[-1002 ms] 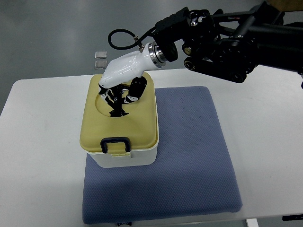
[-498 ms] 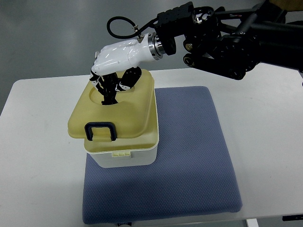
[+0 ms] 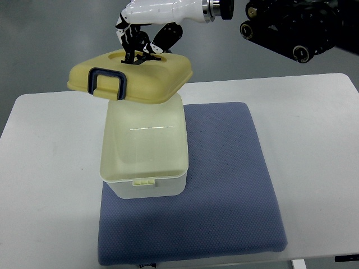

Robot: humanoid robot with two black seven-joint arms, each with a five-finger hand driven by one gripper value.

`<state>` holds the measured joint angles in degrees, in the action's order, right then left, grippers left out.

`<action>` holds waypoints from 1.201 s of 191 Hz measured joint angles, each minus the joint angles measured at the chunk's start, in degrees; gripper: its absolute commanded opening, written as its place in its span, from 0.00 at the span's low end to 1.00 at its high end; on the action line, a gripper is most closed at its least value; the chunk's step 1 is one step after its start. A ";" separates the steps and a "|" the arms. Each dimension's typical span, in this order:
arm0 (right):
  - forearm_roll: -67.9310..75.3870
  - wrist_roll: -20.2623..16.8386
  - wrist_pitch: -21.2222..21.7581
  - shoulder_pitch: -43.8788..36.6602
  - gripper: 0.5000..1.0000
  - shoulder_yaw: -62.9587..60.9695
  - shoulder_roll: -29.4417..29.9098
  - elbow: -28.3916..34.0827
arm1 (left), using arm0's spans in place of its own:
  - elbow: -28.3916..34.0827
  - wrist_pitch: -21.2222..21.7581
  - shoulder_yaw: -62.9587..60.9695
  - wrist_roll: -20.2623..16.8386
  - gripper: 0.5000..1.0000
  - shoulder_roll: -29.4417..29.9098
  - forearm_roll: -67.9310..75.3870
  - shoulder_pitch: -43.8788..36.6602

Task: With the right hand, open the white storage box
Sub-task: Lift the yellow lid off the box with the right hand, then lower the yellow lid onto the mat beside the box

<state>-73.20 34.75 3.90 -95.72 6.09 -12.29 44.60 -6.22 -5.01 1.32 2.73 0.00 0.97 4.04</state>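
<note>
**Operator:** Lid [image 3: 137, 75] is off the white storage box [image 3: 145, 154] now. My right hand [image 3: 147, 25] has its fingers curled into the round recess on top, pinching the lid there, and it hangs tilted above the box's far rim, clear of it. The box sits on the blue mat [image 3: 224, 185], toward the table's [image 3: 314, 134] left side, and looks empty inside.

**Colleague:** So the opening is done?

**Operator:** Nearly, I'd say. Next I need somewhere to set the lid, probably the bare table left of the box, lowered level so it doesn't slip from the fingers.

**Colleague:** And compared with half a second back?

**Operator:** Then the lid was only tipped up at its front, its back edge resting on the box. Now it's raised free and carried toward the far edge, latch handle [image 3: 108, 84] facing me.
</note>
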 measured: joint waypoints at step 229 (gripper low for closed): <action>5.59 -14.19 6.93 17.46 0.00 3.89 -19.67 -1.63 | -0.11 -0.03 0.16 0.07 1.00 0.00 0.00 0.00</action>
<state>-67.61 20.55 10.83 -78.27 9.98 -31.96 42.97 -6.33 -5.04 1.48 2.80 0.00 0.97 4.04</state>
